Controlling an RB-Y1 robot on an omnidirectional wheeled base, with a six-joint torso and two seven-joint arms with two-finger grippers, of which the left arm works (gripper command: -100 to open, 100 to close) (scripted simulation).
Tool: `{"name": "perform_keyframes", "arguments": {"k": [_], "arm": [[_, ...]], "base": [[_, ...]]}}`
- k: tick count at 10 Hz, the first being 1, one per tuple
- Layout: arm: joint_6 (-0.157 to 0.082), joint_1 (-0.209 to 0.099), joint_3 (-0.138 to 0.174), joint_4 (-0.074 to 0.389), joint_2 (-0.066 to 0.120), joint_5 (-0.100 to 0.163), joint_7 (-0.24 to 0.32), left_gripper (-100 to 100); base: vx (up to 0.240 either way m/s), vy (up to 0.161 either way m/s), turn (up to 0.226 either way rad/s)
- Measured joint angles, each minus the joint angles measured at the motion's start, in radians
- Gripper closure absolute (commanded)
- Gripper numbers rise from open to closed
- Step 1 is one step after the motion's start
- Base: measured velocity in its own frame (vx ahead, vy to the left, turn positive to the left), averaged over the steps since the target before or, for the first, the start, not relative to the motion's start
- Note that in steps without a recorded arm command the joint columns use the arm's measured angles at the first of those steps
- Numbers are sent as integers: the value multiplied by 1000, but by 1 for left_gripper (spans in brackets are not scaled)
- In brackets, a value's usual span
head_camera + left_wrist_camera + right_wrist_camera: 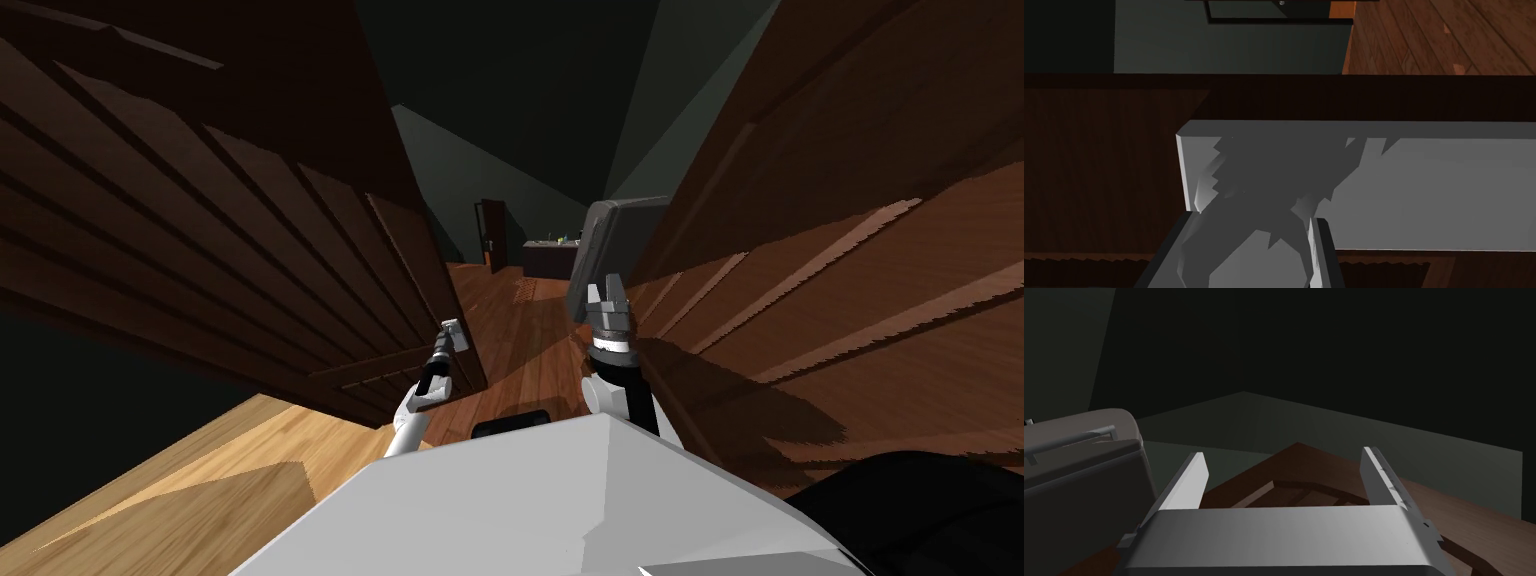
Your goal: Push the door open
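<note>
At the left of the head view stands the dark brown panelled door [250,230], the largest thing in sight. Its long axis is upright, the lean being the camera's own. The leaf is ajar, its free edge pointing forward into the gap ahead. Opposite it, on the right, runs a brown panelled surface [850,300] of much the same colour. Between the two, a reddish wooden floor [520,340] leads on toward a dim grey-green wall [470,180]. A grey appliance [612,240] with rounded corners stands at the far end of the right-hand surface. The right wrist view shows a bar on its front [1079,458]. The left wrist view adds the close detail of the door face [1099,165]: a pale grey handle [1424,190] lies across it. The handle's long axis runs level along the leaf, with its squared end just beside the fingers. The left gripper [450,340] [1250,217] is at the door's free edge. Its fingers are spread apart right against the handle, clasping nothing that I can make out, though a grey shape shows between them. The right gripper [607,292] [1284,453] is raised in the gap near the appliance, its fingers parted and empty.
</note>
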Motion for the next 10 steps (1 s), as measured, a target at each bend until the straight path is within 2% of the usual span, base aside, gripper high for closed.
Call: {"name": "perform_keyframes", "arguments": {"k": [3, 4, 6, 7, 10], "arm": [[21, -2, 35, -11, -7, 3, -10, 100], [14, -11, 49, 4, -9, 4, -14, 100], [20, -2, 73, -10, -10, 8, -18, 100], [11, -10, 87, 8, -10, 10, -20, 100], [19, -18, 124, 9, -20, 13, -31, 100]], "base": [[167, -84, 77], [153, -107, 76], [179, -110, 74], [166, -78, 86], [178, -74, 67]]}}
